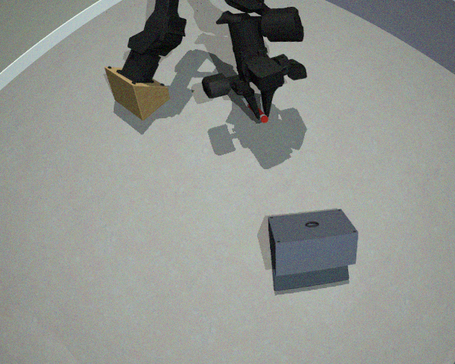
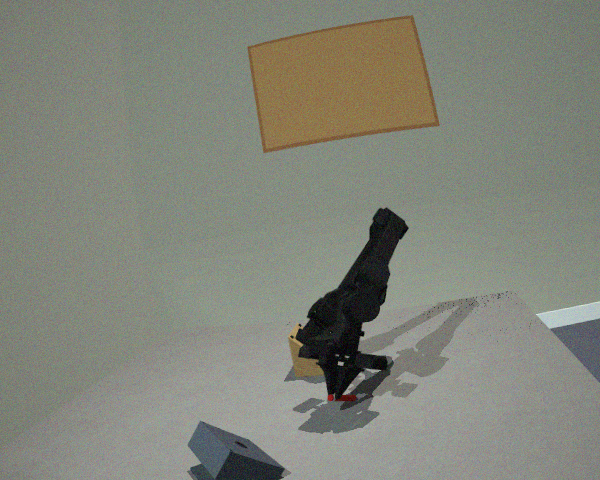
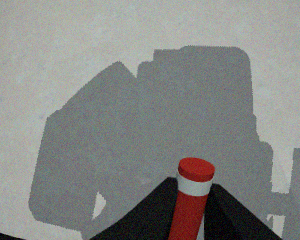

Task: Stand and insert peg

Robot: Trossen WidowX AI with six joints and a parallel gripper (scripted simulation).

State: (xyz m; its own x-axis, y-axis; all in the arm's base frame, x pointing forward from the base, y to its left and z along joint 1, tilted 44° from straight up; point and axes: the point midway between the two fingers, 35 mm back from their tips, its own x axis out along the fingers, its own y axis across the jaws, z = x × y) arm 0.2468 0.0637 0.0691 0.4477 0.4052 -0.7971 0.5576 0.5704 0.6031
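Note:
The red peg (image 1: 264,119) (image 2: 348,397) (image 3: 187,217) is between the fingertips, near its white-banded end. The banded end points away from the arm, toward the top camera. The peg lies nearly level, close over the table; whether it touches the table cannot be told. My gripper (image 1: 262,116) (image 2: 335,396) (image 3: 190,190) is shut on the peg. In the wrist view the peg's plain end is out of frame. The blue-grey panel block (image 1: 290,231) (image 2: 259,455) stands apart from the gripper, with a round hole (image 1: 312,224) (image 2: 241,444) in its tilted upper face.
A wooden wedge (image 1: 126,92) (image 2: 305,364) carries the arm's base, behind and to the left of the gripper in the top view. The arm casts broad shadows on the table (image 1: 161,235) (image 2: 445,434). A cork board (image 2: 341,82) hangs on the wall.

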